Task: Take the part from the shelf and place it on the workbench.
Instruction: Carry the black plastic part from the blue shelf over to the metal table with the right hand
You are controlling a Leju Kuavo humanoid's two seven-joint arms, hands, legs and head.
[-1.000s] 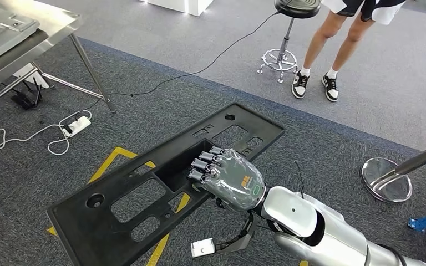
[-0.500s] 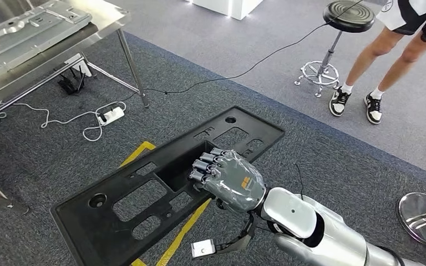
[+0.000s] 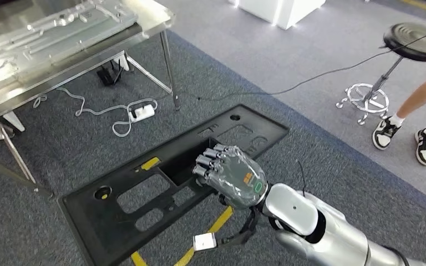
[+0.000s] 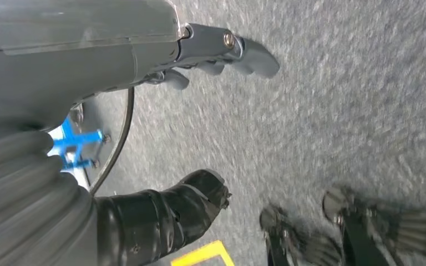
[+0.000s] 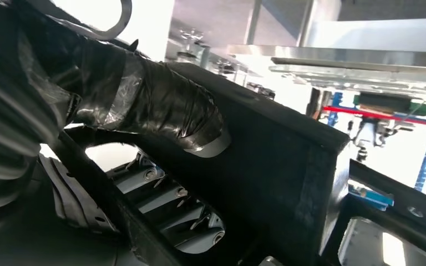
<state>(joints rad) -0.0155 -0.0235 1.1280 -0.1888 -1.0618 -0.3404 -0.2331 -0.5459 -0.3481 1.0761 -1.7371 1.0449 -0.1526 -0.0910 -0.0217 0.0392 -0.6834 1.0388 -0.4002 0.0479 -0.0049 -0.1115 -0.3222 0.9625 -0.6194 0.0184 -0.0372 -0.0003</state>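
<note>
**Q:** Since the previous frame, what has changed?

**A:** We have turned and advanced. The whole head view has shifted, so the steel bench (image 3: 144, 25) now lies nearer, at upper left, and the stool (image 3: 413, 41) and the person's shoes (image 3: 385, 133) have slid toward the right edge. Our right hand (image 3: 230, 176) keeps the same grasp throughout.

**Q:** Describe that hand, and the part.

**A:** Its fingers are curled over an inner edge of the black part (image 3: 144, 194), a long flat panel pierced with cut-outs. In the right wrist view the thumb (image 5: 161, 111) presses on the panel's underside, with the fingers on the upper side. We carry the part above the grey carpet, roughly level, well apart from the bench. Our left hand (image 4: 222, 55) hangs toward the floor with nothing in it, fingers loosely extended.

**Q:** Which step is this?

**A:** We judge it the carry: the part is off the shelf but not yet set down.

**Q:** What does the next move call for?

**A:** Closing on the bench, raising the long panel above its edge, then lowering it flat, clear of the sheet-metal pieces (image 3: 50, 33) lying on top.

**Q:** Counts?

**A:** One black part, one bench, one stool, one white power strip (image 3: 143, 112), two shoes.
</note>
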